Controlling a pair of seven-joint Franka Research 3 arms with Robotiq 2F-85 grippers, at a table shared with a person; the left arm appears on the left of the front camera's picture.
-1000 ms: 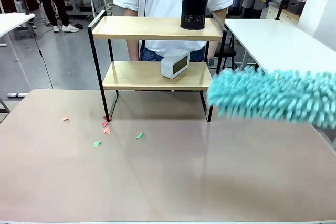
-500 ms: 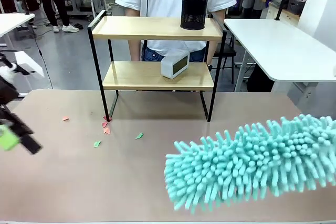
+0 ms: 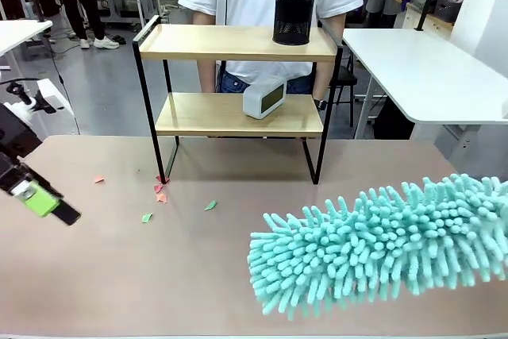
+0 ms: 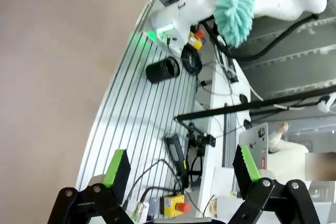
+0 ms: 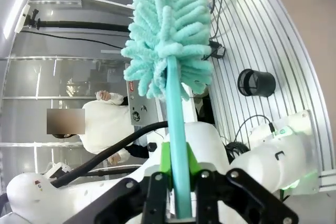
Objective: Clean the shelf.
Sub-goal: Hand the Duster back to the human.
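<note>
Shelf [image 3: 238,77]: upper centre, holding black pen cup [image 3: 294,15] and white clock [image 3: 264,98]. Teal duster [image 3: 381,244]: lower right, handle clamped by right gripper [image 5: 181,174]. Left gripper [image 4: 181,163]: spread, empty. Step: approach; next, likely raise duster to boards.

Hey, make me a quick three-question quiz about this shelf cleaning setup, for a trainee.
1. True or false: the right hand is shut on the duster handle.
2. Which board of the shelf carries the black mesh cup?
A. top
B. bottom
3. Fill in: the white clock sits on the ___ board.

Key:
1. True; its green pads clamp the teal handle, while the left hand is open and holds nothing.
2. A.
3. Bottom. Paper scraps lie on the table by the shelf's foot.
</note>
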